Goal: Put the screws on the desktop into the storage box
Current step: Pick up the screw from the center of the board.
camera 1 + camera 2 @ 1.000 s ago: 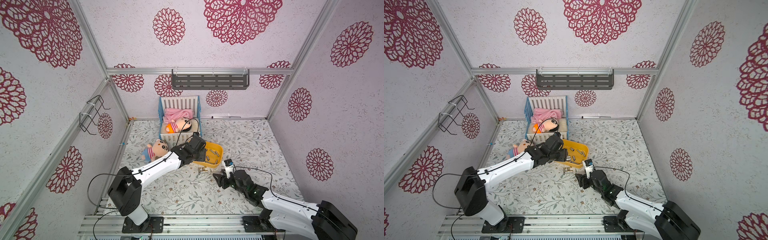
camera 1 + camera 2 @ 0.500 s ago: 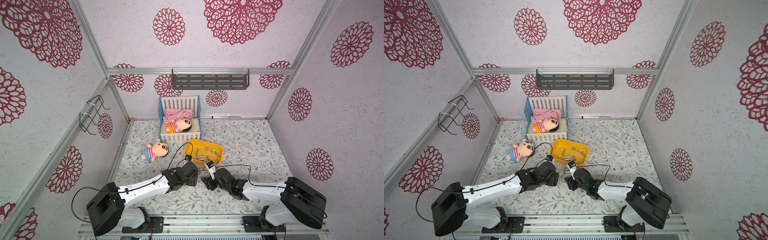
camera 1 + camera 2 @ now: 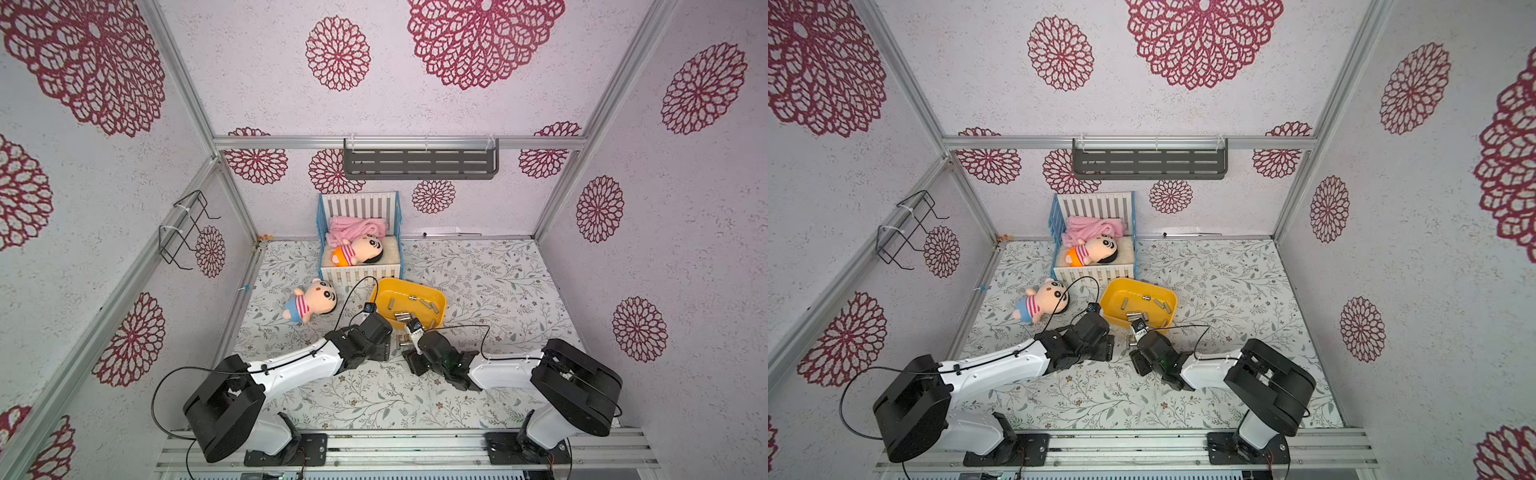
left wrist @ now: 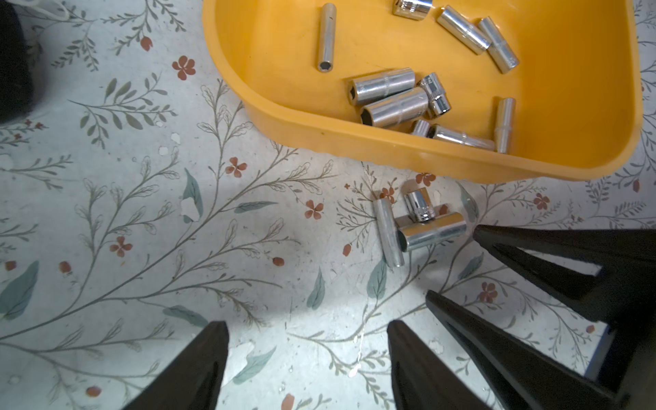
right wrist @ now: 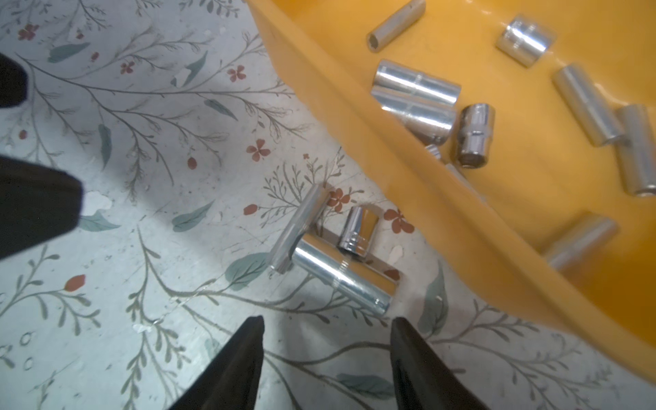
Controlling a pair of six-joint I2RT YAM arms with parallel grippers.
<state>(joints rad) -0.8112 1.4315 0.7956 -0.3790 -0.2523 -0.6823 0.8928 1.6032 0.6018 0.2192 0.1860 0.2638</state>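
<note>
Top views both show you the storage box lying with its long side left to right on the worktop. Three loose screws sit just beside its near wall, between the two hands.

Left wrist: your left hand hovers open and empty. The thick screw lies along the box wall. The thin screw lies crosswise, pointing at that wall.

Right wrist: your right hand is open and empty, just short of the thick screw's end.
</note>
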